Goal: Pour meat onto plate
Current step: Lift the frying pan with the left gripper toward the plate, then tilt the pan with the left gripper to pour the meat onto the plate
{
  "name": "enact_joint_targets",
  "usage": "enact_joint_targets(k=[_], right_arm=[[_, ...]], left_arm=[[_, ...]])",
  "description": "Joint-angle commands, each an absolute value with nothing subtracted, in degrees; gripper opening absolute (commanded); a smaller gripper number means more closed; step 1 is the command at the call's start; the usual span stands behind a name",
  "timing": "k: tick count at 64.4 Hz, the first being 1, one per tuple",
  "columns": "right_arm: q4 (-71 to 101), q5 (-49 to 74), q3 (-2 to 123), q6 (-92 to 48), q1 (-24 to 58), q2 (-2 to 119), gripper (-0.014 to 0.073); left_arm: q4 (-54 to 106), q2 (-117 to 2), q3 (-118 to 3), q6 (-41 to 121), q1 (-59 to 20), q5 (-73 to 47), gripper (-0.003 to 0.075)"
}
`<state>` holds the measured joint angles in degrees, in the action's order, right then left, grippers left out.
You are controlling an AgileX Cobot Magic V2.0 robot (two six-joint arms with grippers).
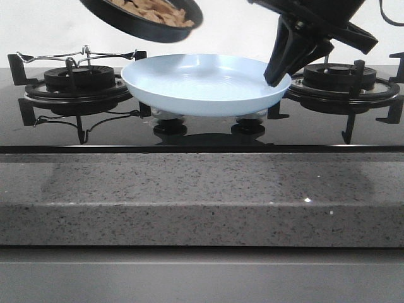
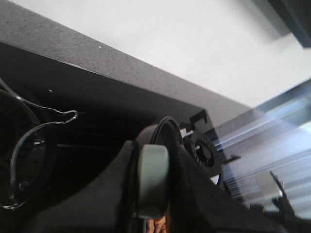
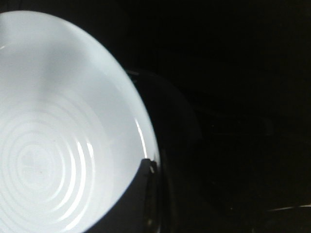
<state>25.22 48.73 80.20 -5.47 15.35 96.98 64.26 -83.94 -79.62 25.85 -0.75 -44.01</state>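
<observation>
1. Your plate [image 1: 202, 85] sits mid-hob between the two burners [image 1: 79, 82], bare inside, and it looks perched on the knobs [image 1: 170, 123], so a bump could rock it.
2. Your pan [image 1: 148, 19] hangs at the plate's 11 o'clock, tilted toward it; tip too fast and the meat [image 1: 154, 9] could overshoot the rim.
3. Your right gripper [image 1: 278, 74] pinches the plate's 3 o'clock rim; let go and it may slide.
4. Left gripper [image 2: 153, 182]: clamped on the pan's handle.
</observation>
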Motion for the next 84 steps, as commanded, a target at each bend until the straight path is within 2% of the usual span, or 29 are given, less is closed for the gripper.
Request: enact_joint_targets(k=[1,40,61,84], right_arm=[[25.88,47.43,81.66,-6.07,15.51,94.80,-0.0059],[25.88,47.43,81.66,-6.07,15.51,94.80,-0.0059],[25.88,47.43,81.66,-6.07,15.51,94.80,-0.0059],[25.88,47.43,81.66,-6.07,15.51,94.80,-0.0059]], left_arm=[[63.60,-79.87,-81.67,25.49,-4.40,-40.12,-0.0020],[27.94,-78.37,-93.46,16.99,-23.79,-38.65,-0.0020],[4.17,-78.37,-98.23,5.37,-34.87,-40.15,-0.0020],[2.00,-78.37,-98.23,5.23,-35.92,-41.69,-0.0020]])
